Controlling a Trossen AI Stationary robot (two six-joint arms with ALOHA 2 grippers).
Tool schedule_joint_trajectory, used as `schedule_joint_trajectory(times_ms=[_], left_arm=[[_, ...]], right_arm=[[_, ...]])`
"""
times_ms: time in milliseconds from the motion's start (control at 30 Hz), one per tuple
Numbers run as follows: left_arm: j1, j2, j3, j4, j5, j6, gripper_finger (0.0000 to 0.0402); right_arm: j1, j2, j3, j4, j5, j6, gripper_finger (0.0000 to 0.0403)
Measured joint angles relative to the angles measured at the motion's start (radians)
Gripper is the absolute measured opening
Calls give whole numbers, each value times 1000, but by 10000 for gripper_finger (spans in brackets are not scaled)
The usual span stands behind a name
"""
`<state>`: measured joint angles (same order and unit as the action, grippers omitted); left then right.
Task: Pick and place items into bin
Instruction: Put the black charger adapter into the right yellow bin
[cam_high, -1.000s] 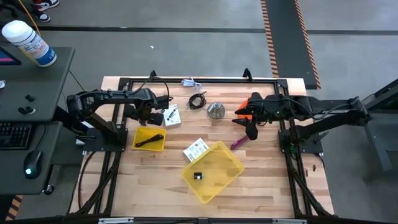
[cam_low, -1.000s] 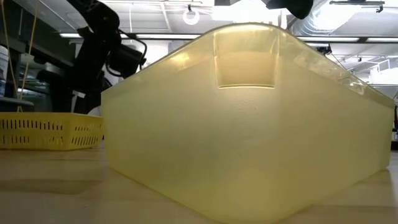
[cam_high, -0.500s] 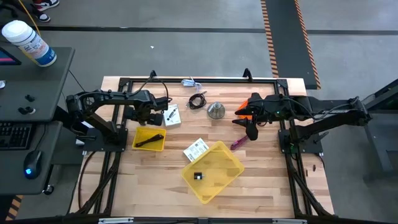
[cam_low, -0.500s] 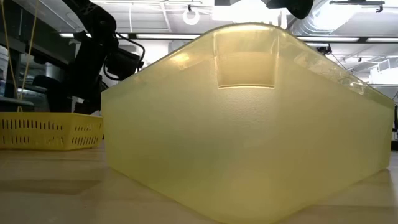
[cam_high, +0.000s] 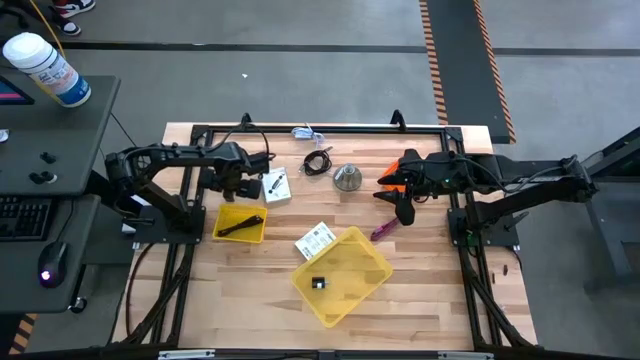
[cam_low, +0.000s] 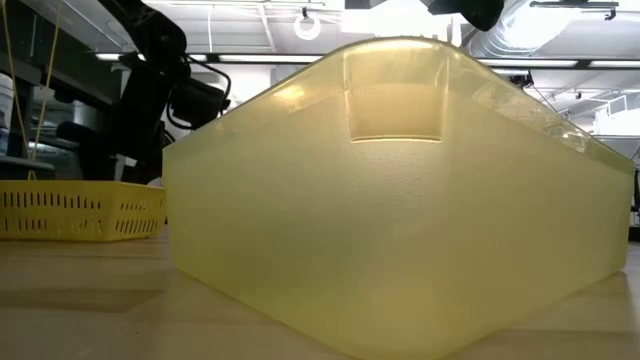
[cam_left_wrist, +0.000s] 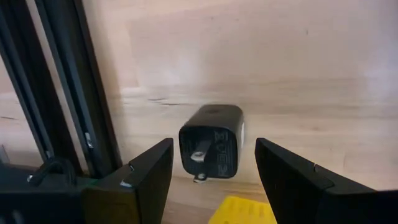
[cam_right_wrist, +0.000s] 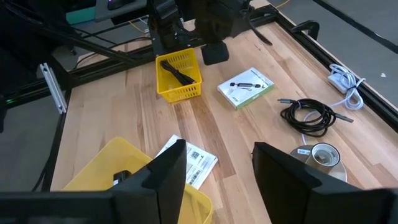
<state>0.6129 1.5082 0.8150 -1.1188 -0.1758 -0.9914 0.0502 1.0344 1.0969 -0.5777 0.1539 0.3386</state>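
Left pincer hovers just beyond the small yellow basket, fingers spread wide either side of a black plug-in charger block lying on the counter; right pincer waits spread near the purple stick-like tool, on the far side of the basket. To do this well, I judge: drop straight, centre the block between the fingers, pinch its flat sides clear of the prongs and basket rim. Then carry it to the large yellow bin beside the basket.
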Motion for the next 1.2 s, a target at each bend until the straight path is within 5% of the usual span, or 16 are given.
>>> schedule_joint_trajectory(times_ms=[833,1200], left_arm=[[48,0,-1,26,17,45,216],[48,1,-113,95,41,-9,216]], right_arm=[[0,0,0,0,-7,-4,174],[0,0,0,0,-7,-34,169]])
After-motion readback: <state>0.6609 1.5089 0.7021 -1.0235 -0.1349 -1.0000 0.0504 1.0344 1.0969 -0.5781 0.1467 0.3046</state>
